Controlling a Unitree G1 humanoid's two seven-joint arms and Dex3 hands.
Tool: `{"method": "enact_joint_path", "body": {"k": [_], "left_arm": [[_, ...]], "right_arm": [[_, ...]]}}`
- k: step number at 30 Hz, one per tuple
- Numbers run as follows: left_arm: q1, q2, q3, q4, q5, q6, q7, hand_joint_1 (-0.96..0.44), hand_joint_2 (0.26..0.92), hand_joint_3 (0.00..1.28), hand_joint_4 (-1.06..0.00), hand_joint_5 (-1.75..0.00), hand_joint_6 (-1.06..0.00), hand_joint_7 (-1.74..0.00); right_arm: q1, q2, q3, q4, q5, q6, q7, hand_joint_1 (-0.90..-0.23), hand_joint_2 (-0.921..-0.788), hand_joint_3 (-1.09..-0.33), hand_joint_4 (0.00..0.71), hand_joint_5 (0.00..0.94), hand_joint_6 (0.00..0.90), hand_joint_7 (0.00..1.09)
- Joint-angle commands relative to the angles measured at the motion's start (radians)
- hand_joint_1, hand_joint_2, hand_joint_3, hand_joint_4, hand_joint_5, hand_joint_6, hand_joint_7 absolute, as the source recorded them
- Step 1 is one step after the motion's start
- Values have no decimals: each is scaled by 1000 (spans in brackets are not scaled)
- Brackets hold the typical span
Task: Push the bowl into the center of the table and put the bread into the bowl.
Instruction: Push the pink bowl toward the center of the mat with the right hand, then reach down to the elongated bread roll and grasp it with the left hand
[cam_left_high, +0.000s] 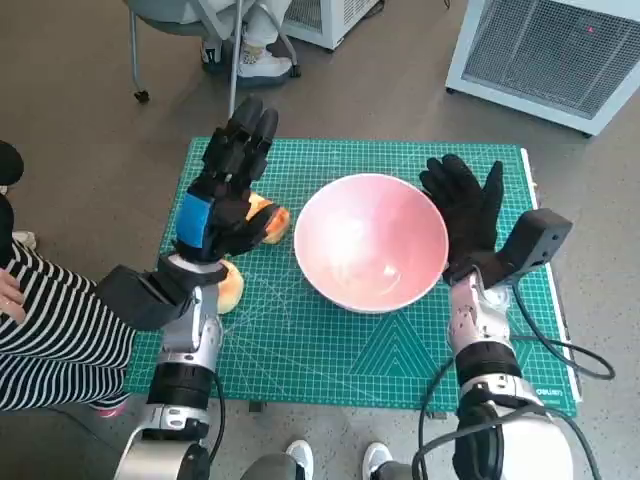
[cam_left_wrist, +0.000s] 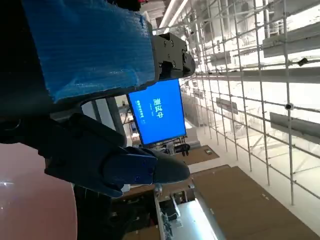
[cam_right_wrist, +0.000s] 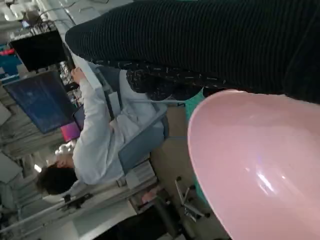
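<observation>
A pink bowl (cam_left_high: 370, 240) stands near the middle of the green cutting mat (cam_left_high: 330, 350); its pink side also fills much of the right wrist view (cam_right_wrist: 255, 165). My right hand (cam_left_high: 466, 212) is flat and open against the bowl's right rim, fingers stretched away from me. My left hand (cam_left_high: 228, 185) hovers with its fingers extended over a piece of bread (cam_left_high: 270, 222) lying left of the bowl, partly hiding it. A second bread piece (cam_left_high: 230, 286) lies by my left wrist. The left wrist view shows the hand's taped back (cam_left_wrist: 90, 45), a sliver of pink bowl (cam_left_wrist: 30, 210) and much of the room beyond.
The mat covers the small table (cam_left_high: 545, 190). A person in striped clothing (cam_left_high: 50, 330) sits close at the left. Chair legs and feet (cam_left_high: 250, 55) show beyond the far edge, a white unit (cam_left_high: 560, 55) at the far right. A seated person (cam_right_wrist: 100, 135) appears in the right wrist view.
</observation>
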Motion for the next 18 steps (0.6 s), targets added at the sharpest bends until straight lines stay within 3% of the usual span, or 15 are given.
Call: {"method": "enact_joint_path", "body": {"k": [1,11,18], "left_arm": [[14,-6,-6,-21,8,-4,10,-510,921,279,-90,-1,-86,-229],[11,-5,-15,-24,25,-4,33,-511,921,281,-89,0,-87,-221],[-7,-3,-22,-12,40,-7,48,-533,921,285,-95,-3,-88,-216]], "right_arm": [[22,-32,8,-10,-7,-7,7,-555,-921,-884,54,2,67,174],[56,-81,32,-103,-18,-132,28,-595,-921,-864,65,5,90,176],[128,-61,80,-307,-16,-247,53,-601,-921,-801,81,9,110,186]]}}
